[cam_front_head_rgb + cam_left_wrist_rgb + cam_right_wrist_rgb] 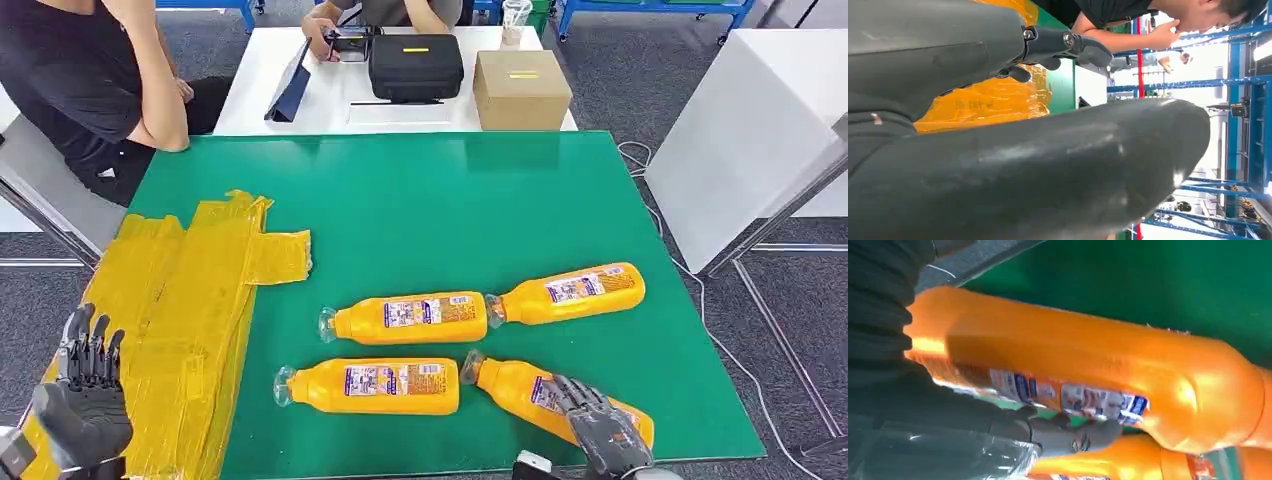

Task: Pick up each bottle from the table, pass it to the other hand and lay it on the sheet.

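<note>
Four orange bottles with clear caps and blue-and-white printed labels are seen lying on their sides on the green table (420, 200), all in its near right part. The far-right bottle (572, 292) is laid nearest the right edge, cap pointing left, and the far-left bottle (410, 318) lies just beside it, almost end to end. The near-left bottle (372, 386) is set closer to the near edge. The near-right bottle (520, 392) lies tilted by the near edge, close to the near right corner, cap toward the table's middle.

The right robot hand (598, 428) is laid over the base end of the near-right bottle, fingers (570, 392) resting on its label. In the right wrist view the same bottle (1088, 370) is seen against the fingers (1068, 432), which lie under the label; whether a firm grip is made cannot be told.

The left robot hand (85, 395) is held over the near left corner, above the crumpled yellow sheet (190, 300) spread along the left edge; its fingers are spread upward and nothing is held.

A black case (415, 66) and a cardboard box (521, 88) are seen on the white table (260, 90) beyond the far edge.
</note>
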Robot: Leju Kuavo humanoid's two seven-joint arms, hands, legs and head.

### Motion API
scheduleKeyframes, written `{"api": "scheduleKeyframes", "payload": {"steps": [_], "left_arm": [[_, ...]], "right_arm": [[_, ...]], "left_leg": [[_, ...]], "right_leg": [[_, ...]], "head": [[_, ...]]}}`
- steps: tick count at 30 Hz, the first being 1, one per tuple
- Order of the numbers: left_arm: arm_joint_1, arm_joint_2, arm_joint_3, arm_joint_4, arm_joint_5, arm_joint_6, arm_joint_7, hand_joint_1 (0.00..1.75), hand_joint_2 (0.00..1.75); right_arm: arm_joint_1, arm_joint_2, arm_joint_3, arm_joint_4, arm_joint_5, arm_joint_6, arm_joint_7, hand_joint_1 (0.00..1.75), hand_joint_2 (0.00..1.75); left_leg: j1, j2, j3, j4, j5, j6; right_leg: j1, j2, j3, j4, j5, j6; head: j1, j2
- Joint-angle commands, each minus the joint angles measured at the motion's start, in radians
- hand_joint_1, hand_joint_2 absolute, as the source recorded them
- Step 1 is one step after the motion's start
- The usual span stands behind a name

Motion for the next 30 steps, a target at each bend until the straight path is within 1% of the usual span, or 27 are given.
{"api": "scheduleKeyframes", "payload": {"steps": [1,4,5,10,11,12,13,14,17,18,19,23,24,26,27,28,29,30], "left_arm": [[-0.013,0.008,-0.014,0.049,0.003,0.000,0.006,0.00,0.00],[-0.014,0.013,-0.015,0.053,0.004,-0.001,0.006,0.00,0.00],[-0.014,0.016,-0.016,0.056,0.004,-0.003,0.006,0.00,0.00],[0.002,0.016,-0.012,0.060,0.003,-0.006,0.006,0.00,0.00],[0.004,0.017,-0.013,0.060,0.003,-0.008,0.006,0.00,0.00],[0.006,0.019,-0.015,0.061,0.003,-0.009,0.005,0.00,0.00],[0.005,0.020,-0.014,0.062,0.003,-0.009,0.005,0.00,0.00],[0.005,0.020,-0.014,0.062,0.003,-0.009,0.005,0.00,0.00],[0.001,0.023,-0.019,0.067,0.003,-0.012,0.006,0.00,0.00],[0.000,0.024,-0.020,0.069,0.003,-0.012,0.005,0.00,0.00],[0.000,0.024,-0.020,0.069,0.003,-0.012,0.005,0.00,0.00],[-0.004,0.025,-0.020,0.072,0.003,-0.012,0.005,0.00,0.00],[-0.005,0.023,-0.019,0.071,0.003,-0.012,0.005,0.00,0.00],[-0.011,0.023,-0.019,0.071,0.003,-0.013,0.005,0.00,0.00],[-0.014,0.022,-0.017,0.071,0.002,-0.017,0.004,0.00,0.00],[-0.014,0.022,-0.017,0.071,0.002,-0.017,0.004,0.00,0.00],[-0.021,0.017,-0.011,0.074,0.003,-0.020,0.003,0.00,0.00],[-0.024,0.016,-0.010,0.077,0.002,-0.021,0.004,0.00,0.00]], "right_arm": [[0.013,0.057,-0.029,0.119,0.027,-0.001,0.030,0.00,1.75],[0.026,0.054,-0.043,0.125,0.039,-0.004,0.037,0.00,1.75],[0.031,0.061,-0.053,0.134,0.047,-0.007,0.039,0.00,1.75],[0.036,0.104,-0.094,0.160,0.110,-0.017,0.046,0.00,1.75],[0.038,0.130,-0.121,0.162,0.137,-0.011,0.045,0.00,1.75],[0.038,0.146,-0.143,0.162,0.161,-0.011,0.043,0.00,1.75],[0.032,0.149,-0.152,0.158,0.162,-0.011,0.044,0.00,1.75],[0.032,0.149,-0.152,0.158,0.162,-0.011,0.044,0.00,1.75],[0.040,0.174,-0.198,0.148,0.179,0.002,0.028,0.00,1.75],[0.041,0.181,-0.208,0.145,0.181,0.004,0.025,0.00,1.75],[0.041,0.181,-0.208,0.145,0.181,0.004,0.025,0.00,1.75],[0.043,0.187,-0.215,0.139,0.183,0.006,0.021,0.00,1.75],[0.046,0.205,-0.237,0.134,0.194,0.017,0.014,0.00,1.75],[0.046,0.213,-0.248,0.133,0.194,0.025,0.009,0.00,1.75],[0.045,0.234,-0.267,0.129,0.212,0.046,-0.004,0.00,1.75],[0.045,0.234,-0.267,0.129,0.212,0.046,-0.004,0.00,1.75],[0.046,0.267,-0.301,0.129,0.236,0.069,-0.032,0.00,1.75],[0.047,0.281,-0.316,0.131,0.242,0.086,-0.047,0.00,1.75]], "left_leg": [[0.001,-0.002,0.002,-0.001,0.000,-0.002],[0.001,-0.002,0.002,-0.001,0.000,-0.004],[0.001,-0.002,0.003,-0.001,0.000,-0.003],[0.001,-0.004,0.004,-0.001,0.000,-0.004],[0.002,-0.003,0.003,-0.001,0.000,-0.006],[0.001,-0.002,0.004,-0.002,0.000,-0.004],[0.001,-0.002,0.003,-0.001,0.000,-0.005],[0.001,-0.002,0.004,-0.001,0.000,-0.003],[0.001,-0.002,0.002,-0.001,0.000,-0.005],[0.000,-0.001,0.002,-0.001,0.000,-0.003],[0.001,-0.002,0.002,-0.001,0.000,-0.004],[0.000,-0.001,0.002,-0.001,0.000,-0.003],[0.000,-0.002,0.002,-0.001,0.000,-0.003],[0.000,-0.002,0.002,-0.001,0.000,-0.003],[0.001,-0.002,0.001,-0.001,0.000,-0.005],[0.000,-0.002,0.002,-0.001,0.000,-0.003],[0.000,-0.002,0.002,-0.001,0.000,-0.003],[0.001,-0.003,0.001,-0.001,0.000,-0.004]], "right_leg": [[0.001,-0.003,0.002,-0.002,0.000,-0.001],[0.001,-0.003,0.002,-0.002,-0.001,-0.002],[0.001,-0.002,0.003,-0.002,-0.001,-0.001],[0.001,-0.005,0.004,-0.002,-0.001,-0.002],[0.001,-0.005,0.003,-0.002,-0.001,-0.002],[0.001,-0.003,0.003,-0.002,-0.001,-0.001],[0.001,-0.004,0.003,-0.002,-0.001,-0.002],[0.001,-0.003,0.003,-0.002,-0.001,-0.001],[0.001,-0.004,0.002,-0.001,-0.001,-0.002],[0.001,-0.002,0.002,-0.001,-0.001,-0.001],[0.001,-0.003,0.002,-0.001,-0.001,-0.002],[0.001,-0.002,0.002,-0.001,-0.001,-0.001],[0.000,-0.003,0.002,-0.001,-0.001,-0.001],[0.001,-0.003,0.002,-0.001,-0.001,-0.001],[0.001,-0.003,0.001,-0.001,-0.001,-0.002],[0.001,-0.003,0.002,-0.001,-0.001,-0.001],[0.000,-0.003,0.002,-0.001,-0.001,-0.001],[0.001,-0.004,0.001,-0.001,-0.001,-0.002]], "head": [[0.000,0.000],[0.000,0.000],[0.000,0.000],[0.000,0.000],[0.000,0.000],[0.000,0.000],[0.000,0.000],[0.000,0.000],[0.000,0.000],[0.000,0.000],[0.000,0.000],[0.000,0.000],[0.000,0.000],[0.000,0.000],[0.000,0.000],[0.000,0.000],[0.000,0.000],[0.000,0.000]]}}
